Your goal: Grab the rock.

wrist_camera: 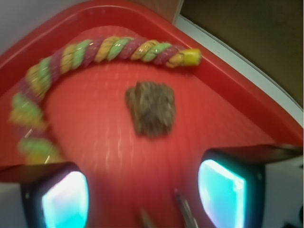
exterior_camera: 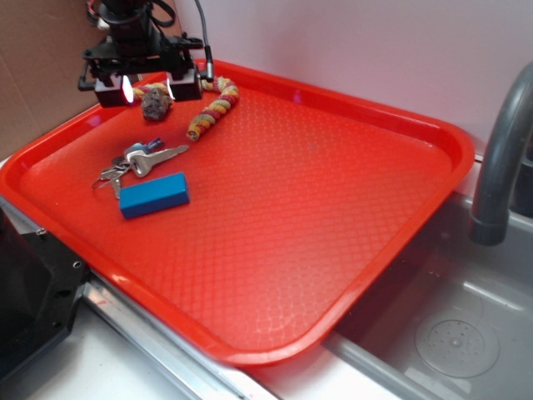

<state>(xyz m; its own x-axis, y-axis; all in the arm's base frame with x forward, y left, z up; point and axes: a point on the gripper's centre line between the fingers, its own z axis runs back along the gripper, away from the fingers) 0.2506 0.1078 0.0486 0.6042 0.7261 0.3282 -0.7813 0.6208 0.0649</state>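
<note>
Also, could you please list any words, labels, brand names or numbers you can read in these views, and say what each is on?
None can be read.
The blue block shows plain faces, with no print visible.
The keys are too small to show any stamping.
The rock, rope, red tray and gripper carry no visible text.

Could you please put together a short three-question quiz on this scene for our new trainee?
1. True or false: the gripper is shut on the rock.
2. What lies closest to the keys? A) rope B) blue block C) faucet
3. Fill in: in the wrist view the rock lies on the red ____, between the rope and the jaws.

Key: 1 false, the jaws stand open on either side of it; 2 B; 3 tray.
</note>
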